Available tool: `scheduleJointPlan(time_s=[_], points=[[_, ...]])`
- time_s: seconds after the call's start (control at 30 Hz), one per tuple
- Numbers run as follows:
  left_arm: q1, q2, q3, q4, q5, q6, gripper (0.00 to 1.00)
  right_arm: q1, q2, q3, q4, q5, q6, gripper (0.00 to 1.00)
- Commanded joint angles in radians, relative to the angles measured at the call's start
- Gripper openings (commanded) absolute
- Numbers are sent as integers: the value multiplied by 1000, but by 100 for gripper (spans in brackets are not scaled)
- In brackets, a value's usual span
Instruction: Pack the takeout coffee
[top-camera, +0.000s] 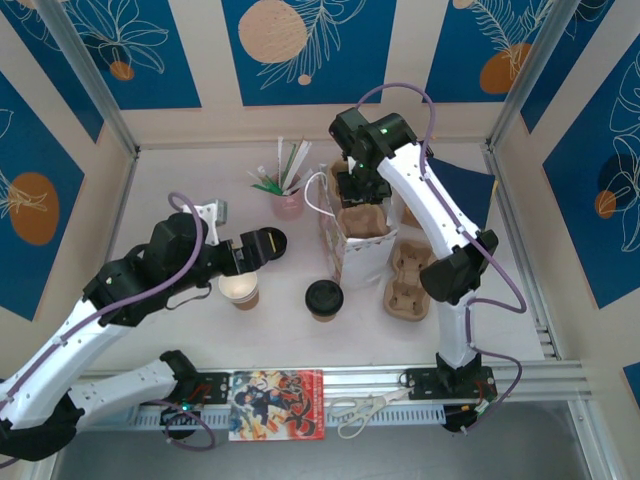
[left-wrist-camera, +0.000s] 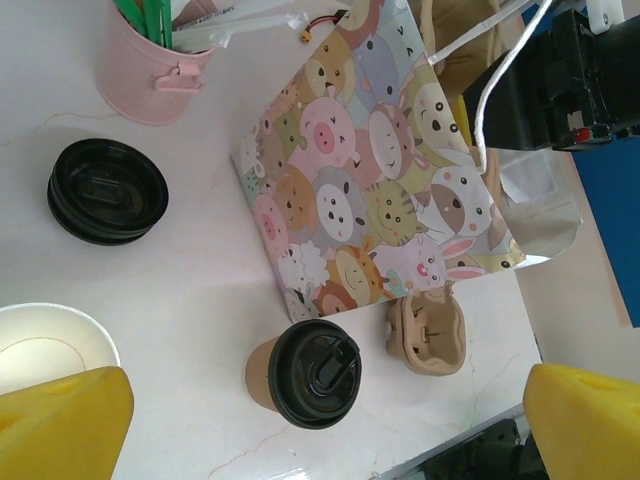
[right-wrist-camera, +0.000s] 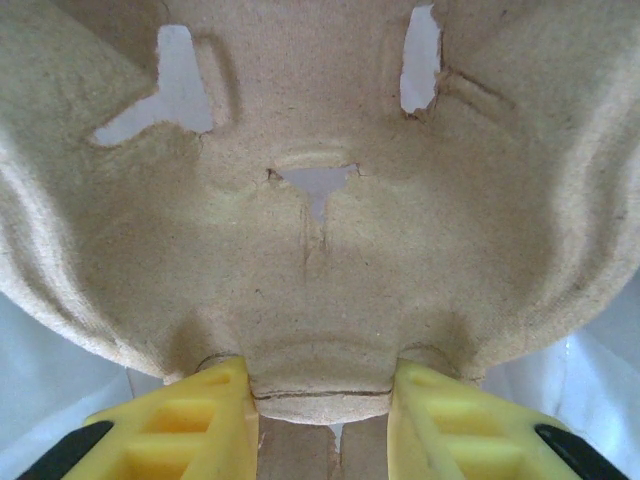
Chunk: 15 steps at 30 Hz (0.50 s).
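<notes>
A stack of empty kraft cups, with a pale inside and no lid, stands left of centre; its white rim (left-wrist-camera: 45, 340) shows at the lower left of the left wrist view. My left gripper (top-camera: 243, 258) hovers high above the table, open and holding nothing (left-wrist-camera: 325, 420). The takeout coffee, a kraft cup with a black lid on (top-camera: 324, 299) (left-wrist-camera: 310, 372), stands to the right. My right gripper (top-camera: 360, 195) is shut on a pulp cup carrier (top-camera: 362, 215) (right-wrist-camera: 320, 200) in the mouth of the open gift bag (top-camera: 345, 250), its yellow fingers (right-wrist-camera: 170, 430) pinching the carrier's edge.
A loose black lid (left-wrist-camera: 107, 190) lies beside the pink cup of straws (top-camera: 287, 203) (left-wrist-camera: 150, 60). The animal-print bag (left-wrist-camera: 375, 190) stands upright mid-table. Another pulp carrier (top-camera: 408, 283) (left-wrist-camera: 427, 330) lies right of it. Scissors (top-camera: 360, 410) and a comic (top-camera: 277, 403) lie on the front rail.
</notes>
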Motion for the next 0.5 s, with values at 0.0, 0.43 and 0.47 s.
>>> scheduleJointPlan(time_s=[0.0, 0.43, 0.47], points=[[16, -16, -11, -20, 12, 24, 100, 1, 9, 24, -73, -31, 23, 34], [22, -27, -26, -16, 22, 22, 100, -4, 30, -1, -82, -34, 15, 34], [22, -27, -27, -15, 22, 22, 100, -4, 30, -8, -81, -33, 14, 34]])
